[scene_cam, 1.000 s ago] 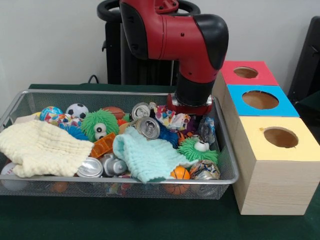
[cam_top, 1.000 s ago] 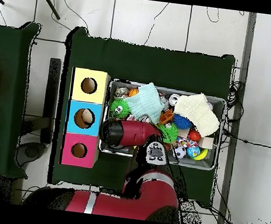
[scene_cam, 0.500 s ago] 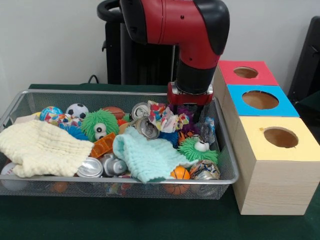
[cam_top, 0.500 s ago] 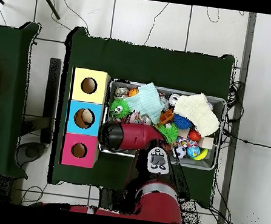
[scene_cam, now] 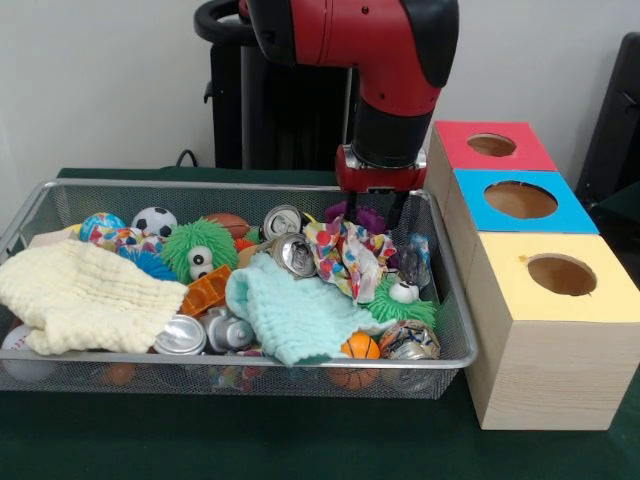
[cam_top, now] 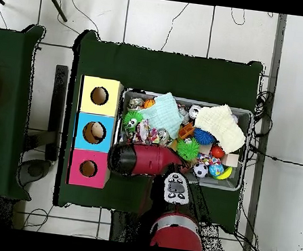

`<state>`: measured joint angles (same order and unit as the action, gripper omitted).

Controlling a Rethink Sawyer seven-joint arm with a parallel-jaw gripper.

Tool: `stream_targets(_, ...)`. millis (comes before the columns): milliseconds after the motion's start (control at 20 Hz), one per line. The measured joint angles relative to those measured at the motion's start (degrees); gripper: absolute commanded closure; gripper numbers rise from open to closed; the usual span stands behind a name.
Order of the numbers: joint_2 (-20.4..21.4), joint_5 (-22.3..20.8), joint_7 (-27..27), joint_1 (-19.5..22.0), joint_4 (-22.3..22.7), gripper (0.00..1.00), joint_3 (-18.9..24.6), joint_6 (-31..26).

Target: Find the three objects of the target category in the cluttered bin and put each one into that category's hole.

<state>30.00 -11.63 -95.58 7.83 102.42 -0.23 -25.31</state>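
We see a crumpled patterned cloth (scene_cam: 347, 252), white with bright specks, lying below the gripper (scene_cam: 372, 212) in the wire bin (scene_cam: 452, 300), beside the mint cloth (scene_cam: 290, 310); the gripper is wide open. Only the overhead view shows something lying inside the blue box's hole (cam_top: 96, 132), while there the arm (cam_top: 140, 159) hides the gripper.

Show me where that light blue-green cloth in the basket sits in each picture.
Front view: the light blue-green cloth lies in the front middle of the wire basket.
Overhead view: the cloth lies near the basket's upper left.
Shared landmark: the yellow box, nearest the cloth in both.
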Motion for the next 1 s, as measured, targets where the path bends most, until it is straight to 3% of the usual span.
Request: stream_targets(1000,-3.9,0.0,0.0,-0.1,1.4,0.0,0.0,9.8)
